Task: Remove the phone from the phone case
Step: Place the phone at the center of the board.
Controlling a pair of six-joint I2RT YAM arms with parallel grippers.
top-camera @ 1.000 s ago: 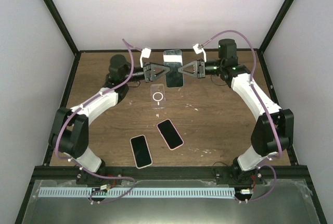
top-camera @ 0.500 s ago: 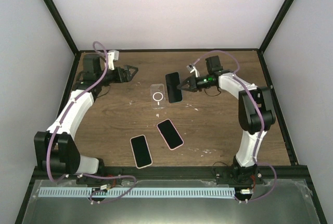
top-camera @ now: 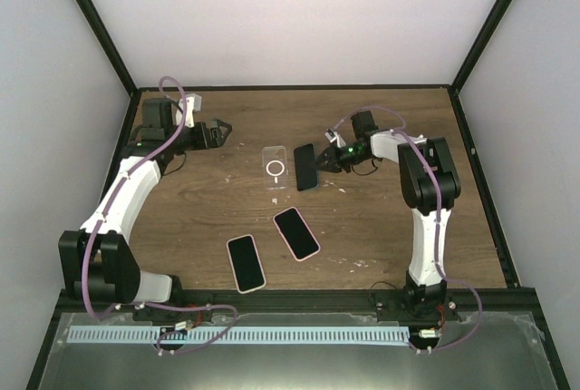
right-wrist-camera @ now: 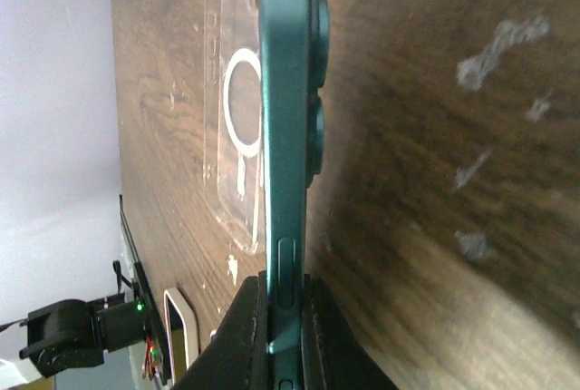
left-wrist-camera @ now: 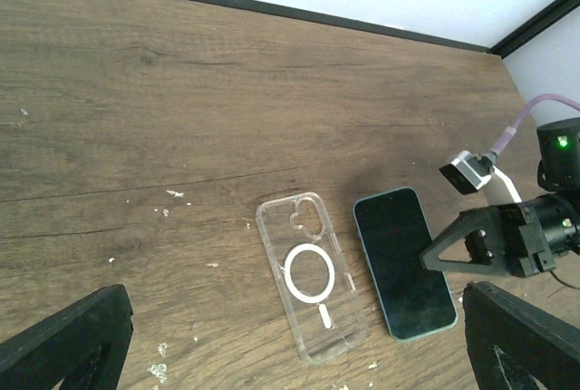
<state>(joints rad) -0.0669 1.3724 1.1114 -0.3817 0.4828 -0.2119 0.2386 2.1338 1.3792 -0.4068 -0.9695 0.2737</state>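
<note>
A: What are the jaws doing?

B: The right gripper [top-camera: 328, 160] is clamped hard on the right-hand edge of the dark green phone [left-wrist-camera: 403, 263], one finger on each face. The left gripper [top-camera: 216, 131] is spread as wide as it goes and grips nothing, off at the far left of the table [top-camera: 381, 227].

A: Where is the phone relative to the case?

B: Outside it. The clear case [left-wrist-camera: 310, 274] lies empty on the wood with its ring mark showing. The phone is just to its right, screen up, with a narrow strip of table between them. In the right wrist view the camera bumps face the wood, very low. I can't tell whether they touch it.

A: So which step is this?

B: I'd judge the separating is done and this is the setting-down.

A: And next?

B: Probably lower the phone until its back lies flat, open the fingers, then draw off to the right without nudging it onto the case. The two pink-rimmed phones [top-camera: 296, 233] lie nearer, well apart from all this.
</note>
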